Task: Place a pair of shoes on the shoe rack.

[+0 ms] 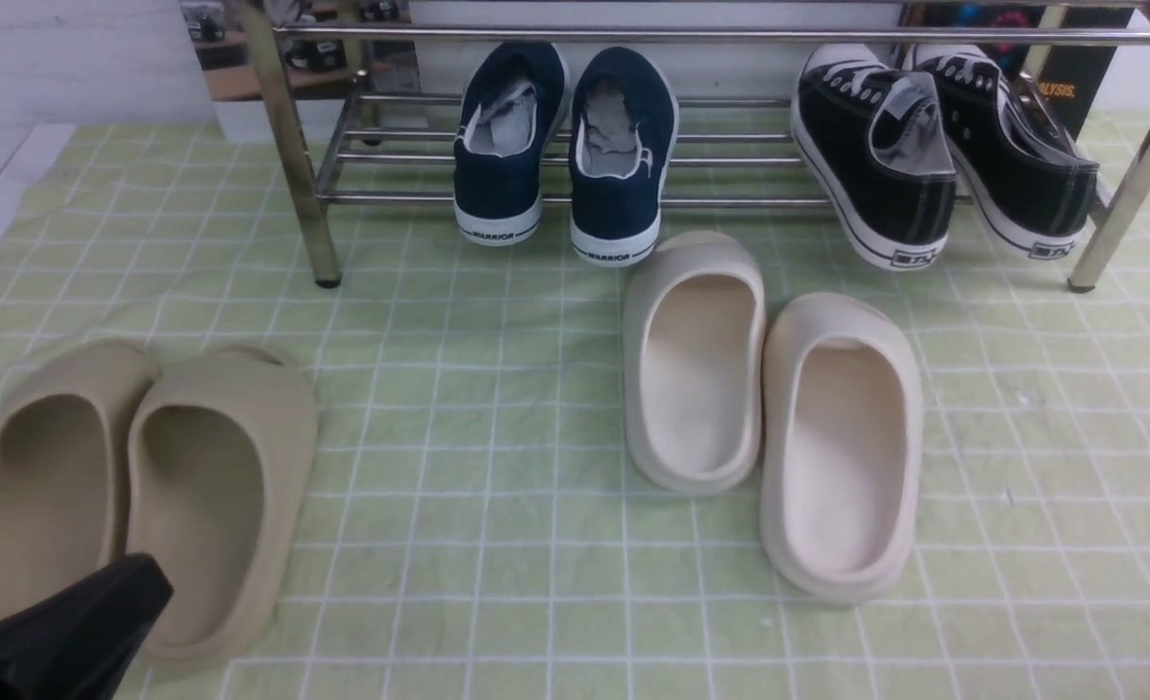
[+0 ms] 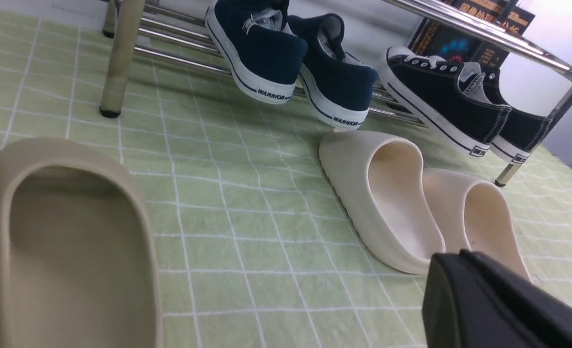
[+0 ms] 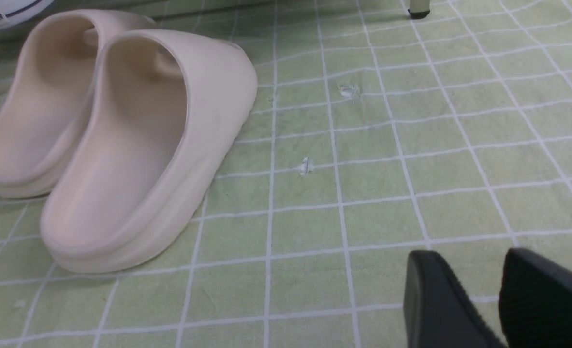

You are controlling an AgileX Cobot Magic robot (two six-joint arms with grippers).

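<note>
Navy-blue canvas slip-on sneakers (image 1: 565,156) lean heels-out at twelve o'clock on the chrome rod rack (image 1: 390,175); left tool (image 1: 59,632) closed, right tool (image 3: 479,295) open, both empty.

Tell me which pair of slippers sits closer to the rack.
The cream pair, right of centre: its left slipper's toe nearly reaches the navy sneakers on the rack. The beige pair lies farther from the rack.

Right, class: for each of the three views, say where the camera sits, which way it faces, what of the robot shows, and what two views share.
Front view: between the arms, facing the shoe rack; left gripper shows.
Left wrist view: low by the beige slippers, facing the navy shoes; its shut fingers show.
Right wrist view: low over the cloth, its fingers apart.
Both wrist views share the cream slippers.
</note>
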